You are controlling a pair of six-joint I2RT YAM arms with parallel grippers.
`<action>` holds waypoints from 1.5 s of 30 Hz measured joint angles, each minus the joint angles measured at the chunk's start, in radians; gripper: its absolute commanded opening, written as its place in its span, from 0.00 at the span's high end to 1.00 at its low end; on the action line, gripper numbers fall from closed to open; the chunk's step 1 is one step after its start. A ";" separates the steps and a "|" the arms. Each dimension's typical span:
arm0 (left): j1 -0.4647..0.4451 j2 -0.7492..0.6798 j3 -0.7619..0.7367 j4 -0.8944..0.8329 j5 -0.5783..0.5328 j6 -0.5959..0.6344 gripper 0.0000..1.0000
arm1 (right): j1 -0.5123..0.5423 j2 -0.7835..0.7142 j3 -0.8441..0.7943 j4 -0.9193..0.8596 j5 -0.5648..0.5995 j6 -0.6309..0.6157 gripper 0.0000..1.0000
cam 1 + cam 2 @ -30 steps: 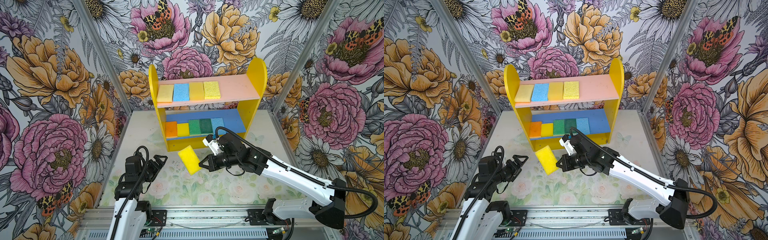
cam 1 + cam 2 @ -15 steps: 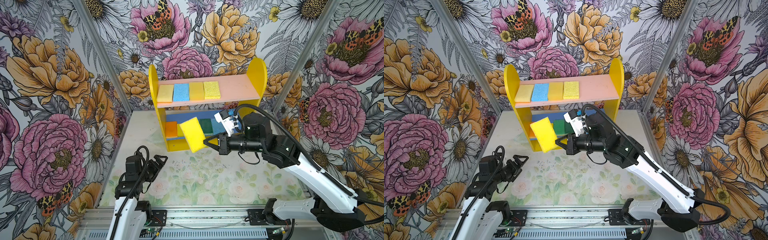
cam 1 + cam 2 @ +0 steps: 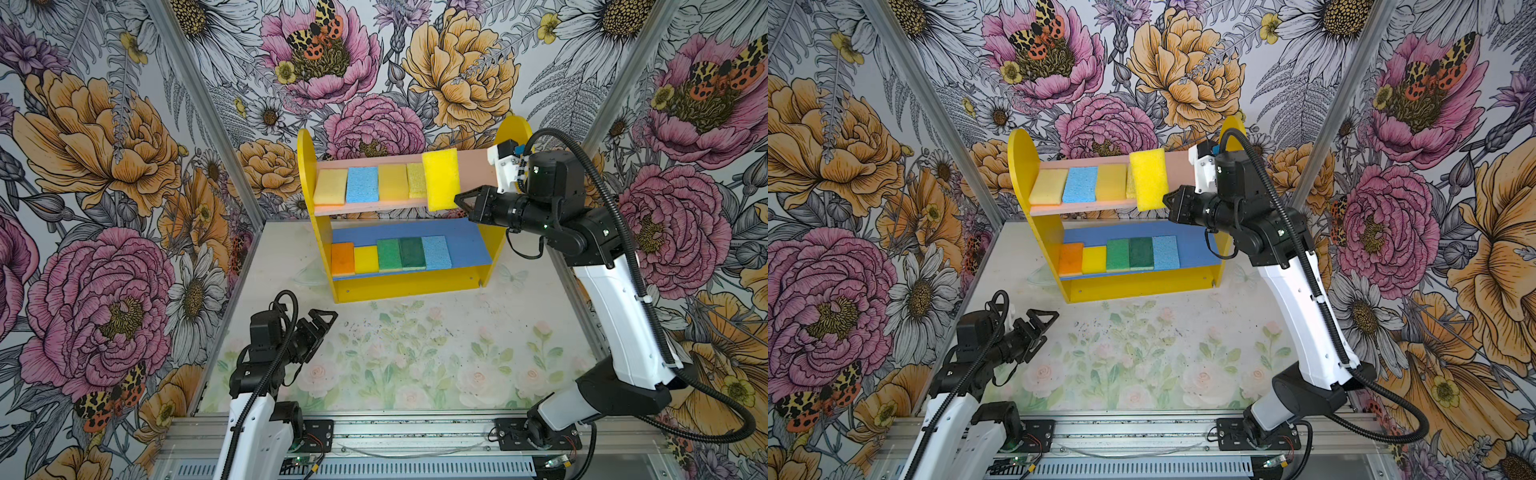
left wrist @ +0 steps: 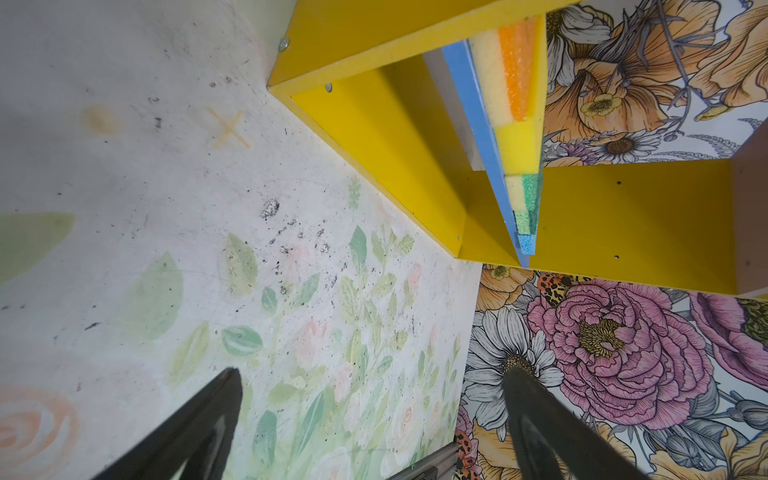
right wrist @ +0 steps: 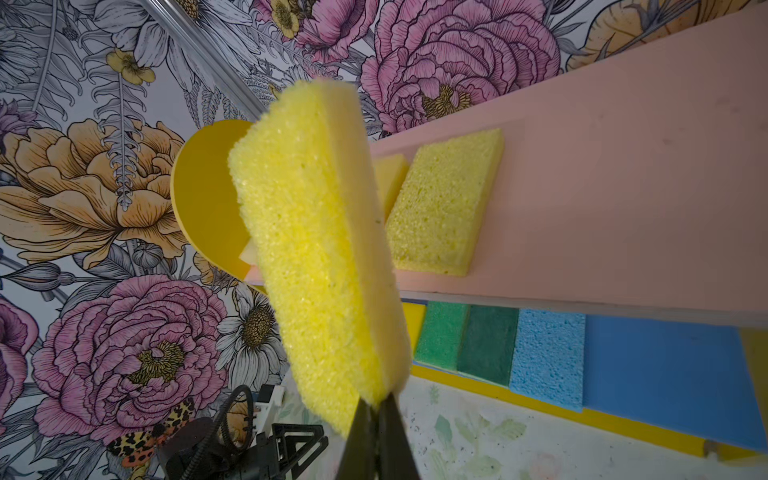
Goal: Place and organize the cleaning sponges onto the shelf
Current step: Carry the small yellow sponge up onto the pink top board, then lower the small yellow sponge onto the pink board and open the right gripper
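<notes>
While your left gripper (image 3: 322, 322) hangs open, near left, your right gripper (image 3: 457, 202) clamps a yellow sponge (image 3: 439, 178) at the shelf's (image 3: 407, 286) pink board (image 3: 473, 166).

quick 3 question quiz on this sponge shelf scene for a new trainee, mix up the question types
1. True or false: the left gripper is holding a sponge.
2. How many sponges lie on the blue lower board? A) three B) five C) seven
3. Fill in: the held sponge, pinched by the right gripper near the pink upper board, is coloured ___.

Key: 1 false, its jaws are open and empty; 2 B; 3 yellow.
</notes>
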 measured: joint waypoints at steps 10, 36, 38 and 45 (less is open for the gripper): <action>0.001 0.009 0.000 0.004 0.022 0.000 0.01 | -0.125 0.172 0.298 -0.209 0.027 -0.073 1.00; 0.015 0.032 0.000 0.010 0.032 0.000 0.01 | -0.241 0.369 0.427 -0.262 -0.079 -0.060 0.59; 0.015 0.032 0.000 0.010 0.037 0.000 0.01 | -0.244 0.369 0.427 -0.254 -0.078 -0.056 0.58; 0.015 0.032 0.000 0.010 0.040 0.000 0.01 | -0.222 0.340 0.391 -0.246 -0.047 -0.055 0.58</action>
